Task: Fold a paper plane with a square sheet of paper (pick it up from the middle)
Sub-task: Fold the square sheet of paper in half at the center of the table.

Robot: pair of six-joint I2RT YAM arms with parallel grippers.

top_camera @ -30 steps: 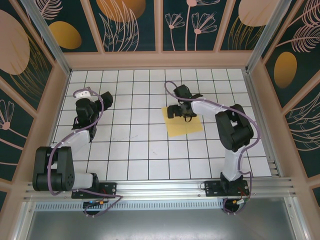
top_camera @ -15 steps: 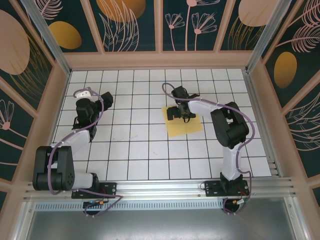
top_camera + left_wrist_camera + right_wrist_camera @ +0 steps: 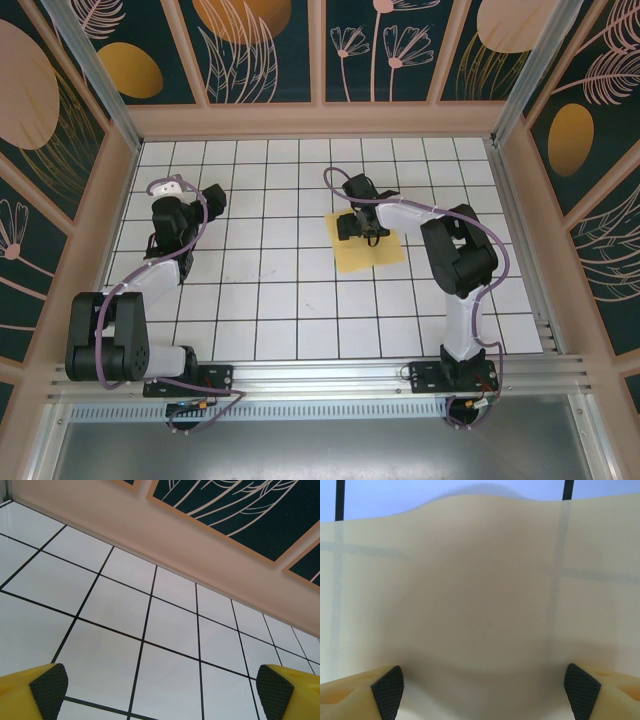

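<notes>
The square sheet of paper (image 3: 372, 254) lies pale yellow and unfolded on the white grid table, right of centre. My right gripper (image 3: 358, 226) is down on the sheet's far-left part, jaws wide apart. In the right wrist view the paper (image 3: 480, 605) bulges upward between the two black pads (image 3: 387, 690), which rest on it; grid lines show faintly through it. My left gripper (image 3: 213, 196) hovers over bare tiles at the far left, well away from the sheet. In the left wrist view the left gripper (image 3: 160, 690) stands open with nothing between its fingertips.
A raised wooden wall (image 3: 320, 120) runs along the table's far edge, with posts and panels on both sides. The wall (image 3: 200, 545) lies a few tiles ahead of the left gripper. Bare tiles (image 3: 300, 300) lie between the two arms and in front of the sheet.
The right gripper has pressed down onto the sheet, its jaws narrowing a little and the paper humping up between them. The left arm has not moved.
</notes>
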